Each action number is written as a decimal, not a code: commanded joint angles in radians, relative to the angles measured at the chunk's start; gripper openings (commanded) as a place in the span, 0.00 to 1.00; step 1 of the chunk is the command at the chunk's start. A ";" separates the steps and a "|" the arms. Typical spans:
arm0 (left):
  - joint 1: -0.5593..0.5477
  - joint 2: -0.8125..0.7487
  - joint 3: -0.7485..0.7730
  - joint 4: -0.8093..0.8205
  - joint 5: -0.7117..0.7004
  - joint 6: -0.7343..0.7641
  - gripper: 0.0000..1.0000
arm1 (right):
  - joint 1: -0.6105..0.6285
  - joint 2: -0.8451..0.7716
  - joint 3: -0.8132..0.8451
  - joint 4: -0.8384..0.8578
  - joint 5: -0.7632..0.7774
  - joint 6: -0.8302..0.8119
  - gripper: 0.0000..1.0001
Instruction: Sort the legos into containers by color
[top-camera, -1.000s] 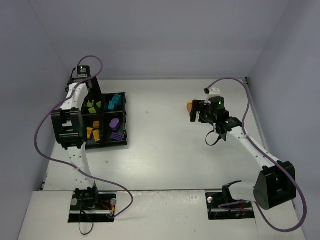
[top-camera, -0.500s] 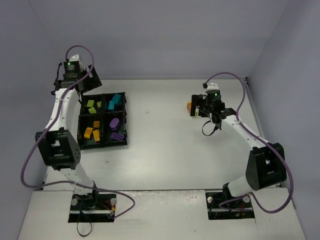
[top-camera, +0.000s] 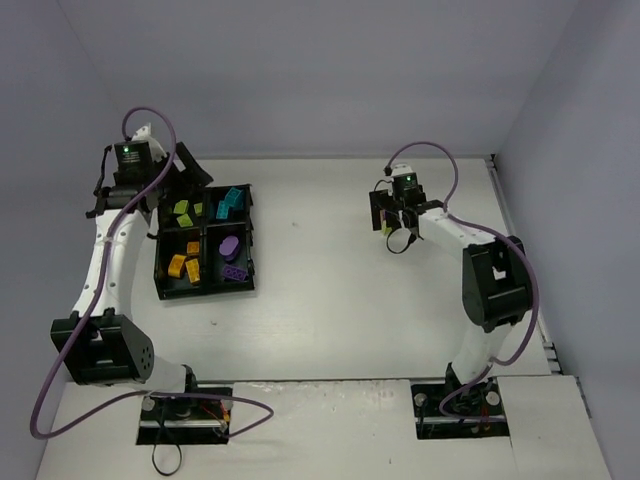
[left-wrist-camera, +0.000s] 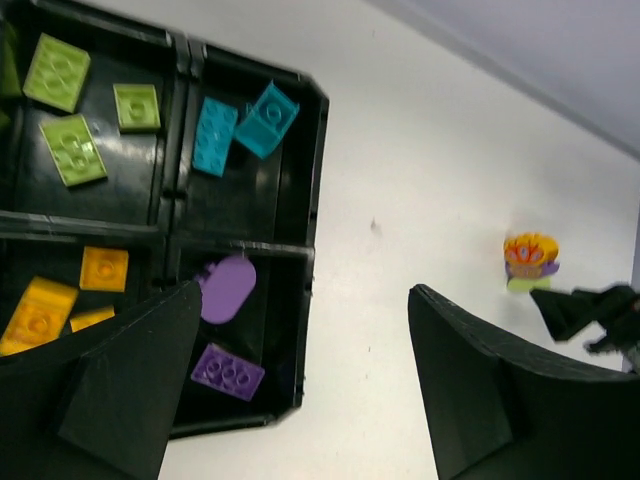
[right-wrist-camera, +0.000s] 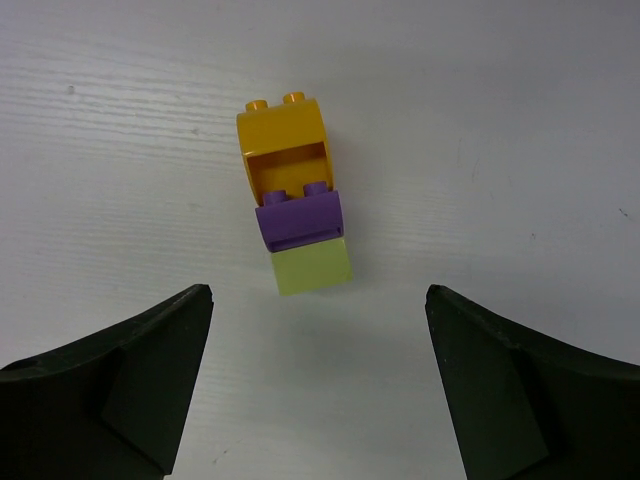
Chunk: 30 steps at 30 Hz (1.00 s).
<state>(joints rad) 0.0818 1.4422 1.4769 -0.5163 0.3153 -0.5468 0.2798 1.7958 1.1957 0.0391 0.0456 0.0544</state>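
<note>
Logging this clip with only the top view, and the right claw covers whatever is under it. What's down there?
Observer: A stack lying on the table: orange, purple and yellow-green pieces joined in a row.
Operator: Is the right claw gripping it?
Observer: No. The right claw is open, with a finger on each side, clear of the stack.
Operator: And the left claw, anything in it?
Observer: Nothing. The left claw is open and empty, by the tray.
</note>
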 joint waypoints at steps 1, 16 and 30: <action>-0.045 -0.077 -0.007 -0.016 0.018 0.013 0.77 | -0.008 0.030 0.061 0.059 0.028 -0.073 0.84; -0.142 -0.249 -0.176 -0.074 0.057 0.104 0.73 | -0.028 0.171 0.107 0.171 -0.087 -0.120 0.63; -0.169 -0.312 -0.211 -0.096 0.113 0.099 0.73 | -0.027 0.100 0.019 0.231 -0.151 -0.133 0.19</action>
<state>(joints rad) -0.0738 1.1610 1.2449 -0.6376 0.3943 -0.4538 0.2546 1.9873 1.2297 0.2241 -0.0719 -0.0620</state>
